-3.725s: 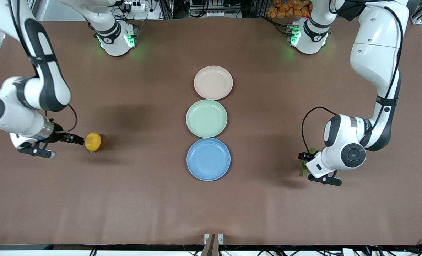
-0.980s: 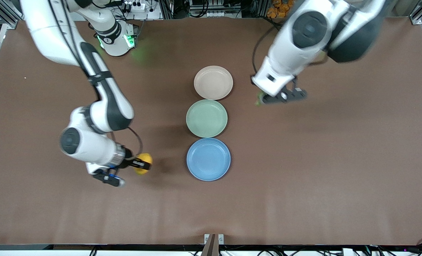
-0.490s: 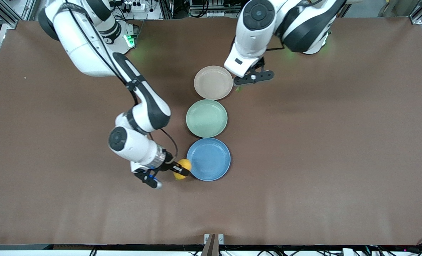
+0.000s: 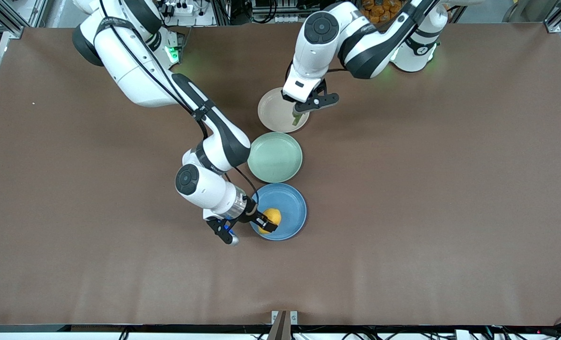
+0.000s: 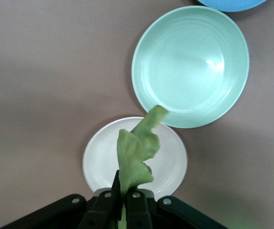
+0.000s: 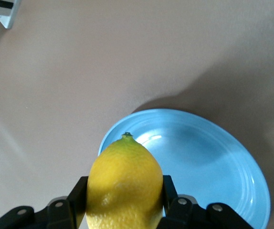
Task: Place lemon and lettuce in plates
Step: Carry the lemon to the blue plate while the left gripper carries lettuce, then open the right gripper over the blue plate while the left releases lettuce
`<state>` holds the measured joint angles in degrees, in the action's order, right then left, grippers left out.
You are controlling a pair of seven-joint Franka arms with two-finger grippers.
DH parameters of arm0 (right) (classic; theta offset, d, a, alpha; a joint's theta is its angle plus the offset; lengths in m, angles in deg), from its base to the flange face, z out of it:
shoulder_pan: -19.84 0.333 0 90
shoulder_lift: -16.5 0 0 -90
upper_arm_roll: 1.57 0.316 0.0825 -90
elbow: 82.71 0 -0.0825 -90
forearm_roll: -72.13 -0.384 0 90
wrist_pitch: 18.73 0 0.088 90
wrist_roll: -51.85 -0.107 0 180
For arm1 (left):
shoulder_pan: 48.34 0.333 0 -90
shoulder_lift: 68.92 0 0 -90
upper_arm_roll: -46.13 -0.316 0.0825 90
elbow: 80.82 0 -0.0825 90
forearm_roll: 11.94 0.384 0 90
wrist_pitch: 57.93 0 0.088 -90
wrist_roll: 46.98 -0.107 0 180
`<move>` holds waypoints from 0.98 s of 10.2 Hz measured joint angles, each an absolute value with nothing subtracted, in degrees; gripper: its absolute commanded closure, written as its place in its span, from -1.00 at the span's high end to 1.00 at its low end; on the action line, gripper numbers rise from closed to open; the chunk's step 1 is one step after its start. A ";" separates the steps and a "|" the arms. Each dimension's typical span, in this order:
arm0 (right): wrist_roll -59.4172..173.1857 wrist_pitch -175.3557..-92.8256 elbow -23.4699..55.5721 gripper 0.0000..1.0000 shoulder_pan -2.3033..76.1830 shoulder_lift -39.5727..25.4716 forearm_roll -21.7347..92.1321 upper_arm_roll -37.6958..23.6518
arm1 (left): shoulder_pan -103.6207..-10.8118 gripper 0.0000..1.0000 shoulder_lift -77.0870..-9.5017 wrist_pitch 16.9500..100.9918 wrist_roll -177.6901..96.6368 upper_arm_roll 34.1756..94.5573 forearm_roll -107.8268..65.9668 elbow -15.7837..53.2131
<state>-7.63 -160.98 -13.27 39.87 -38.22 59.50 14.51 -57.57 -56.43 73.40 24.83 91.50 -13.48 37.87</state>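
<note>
My right gripper [image 4: 265, 223] is shut on the yellow lemon [image 4: 271, 218] and holds it over the blue plate [image 4: 290, 212]. In the right wrist view the lemon [image 6: 124, 183] sits between the fingers above the blue plate [image 6: 208, 157]. My left gripper [image 4: 298, 114] is shut on the green lettuce [image 4: 298, 118] and holds it over the rim of the beige-pink plate [image 4: 273, 111]. In the left wrist view the lettuce [image 5: 137, 155] hangs from the shut fingers over the pale plate [image 5: 101, 160].
A pale green plate [image 4: 275, 157] lies between the two task plates; it also shows in the left wrist view [image 5: 189, 67]. The brown table [image 4: 427, 189] stretches bare toward both arms' ends. A small metal bracket [image 4: 284, 317] sits at the table's nearest edge.
My right gripper carried the lemon from beside the blue plate to over it. My left gripper carried the lettuce from well away from the beige-pink plate to over its rim.
</note>
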 measured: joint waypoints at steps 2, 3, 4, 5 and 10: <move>-8.68 -160.95 -13.26 -0.22 39.87 -38.59 59.50 14.93 | -60.62 -1.00 -54.23 79.38 29.72 91.51 -12.94 39.81; -8.79 -160.94 -13.26 0.16 39.87 -38.88 59.50 15.00 | -61.85 -1.00 -52.99 81.09 32.19 91.49 -11.15 40.01; -8.84 -160.94 -13.25 0.18 39.87 -39.22 59.49 15.03 | -62.86 -1.00 -51.35 82.46 35.67 91.46 -7.37 40.14; -8.86 -160.94 -13.25 0.99 39.87 -39.52 59.49 15.04 | -63.94 -1.00 -49.26 83.70 40.13 91.45 -2.07 40.22; -8.61 -161.00 -13.67 1.00 39.66 -39.64 59.88 14.98 | -65.00 0.55 -40.34 85.94 51.25 91.18 11.99 39.49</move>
